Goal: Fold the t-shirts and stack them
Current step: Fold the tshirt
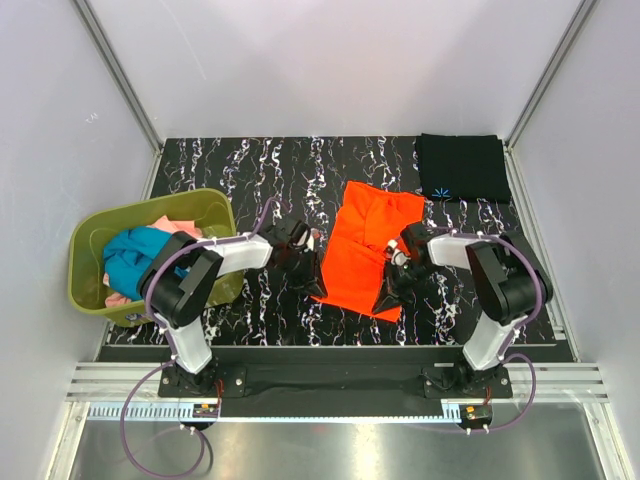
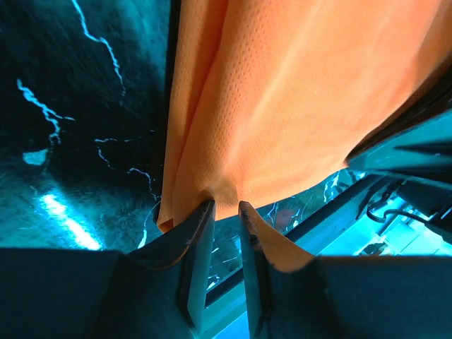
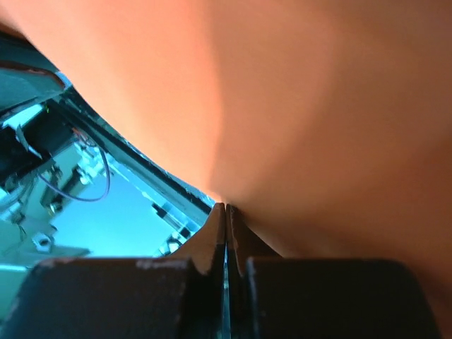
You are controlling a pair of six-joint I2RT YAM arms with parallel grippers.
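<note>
Top external | orange t-shirt (image 1: 365, 245) lengthwise near-far | left hand (image 1: 319, 293) part open, right hand (image 1: 384, 303) pinches it

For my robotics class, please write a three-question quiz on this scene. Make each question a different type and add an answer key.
1. True or false: the black t-shirt lies folded at the far right corner of the table.
2. Multiple choice: what does the right gripper pinch?
A. the orange t-shirt
B. the black t-shirt
C. nothing
3. Short answer: where are the teal shirt and pink shirt?

Key:
1. True
2. A
3. In the green basket, at the table's left edge
</note>
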